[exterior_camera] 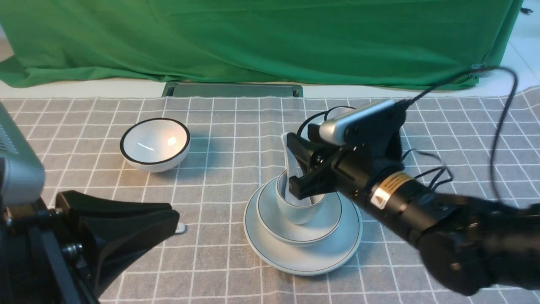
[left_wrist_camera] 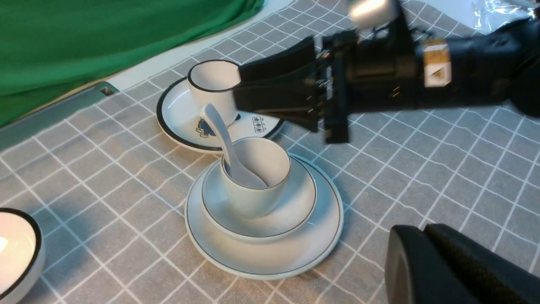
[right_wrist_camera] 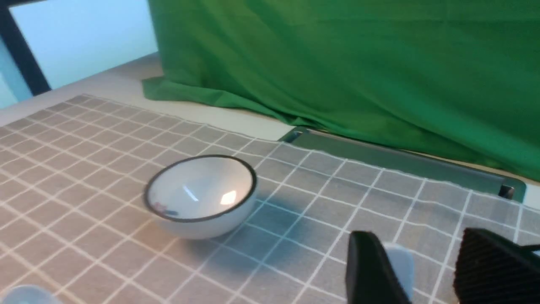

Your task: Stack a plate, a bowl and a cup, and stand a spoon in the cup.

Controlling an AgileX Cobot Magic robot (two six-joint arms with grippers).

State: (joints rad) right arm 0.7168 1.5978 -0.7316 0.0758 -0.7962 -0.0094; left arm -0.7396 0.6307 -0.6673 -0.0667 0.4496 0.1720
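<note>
Spoon [left_wrist_camera: 219,135] stands in cup [left_wrist_camera: 257,190]; right hand [exterior_camera: 292,164] gapes loose near its handle, left hand [exterior_camera: 171,217] clenched.

This is a robotics lab bench set up for recording. A crumpled green cloth backdrop [exterior_camera: 270,38] hangs behind a white table [exterior_camera: 84,88] spread with a grey, white-checked tablecloth [exterior_camera: 236,126]. A black robot arm [exterior_camera: 422,207] carries a silver wrist camera [exterior_camera: 358,120] and loose black cables [exterior_camera: 503,122]. A grey metal slot frame [exterior_camera: 232,89] sits in the tabletop.
</note>
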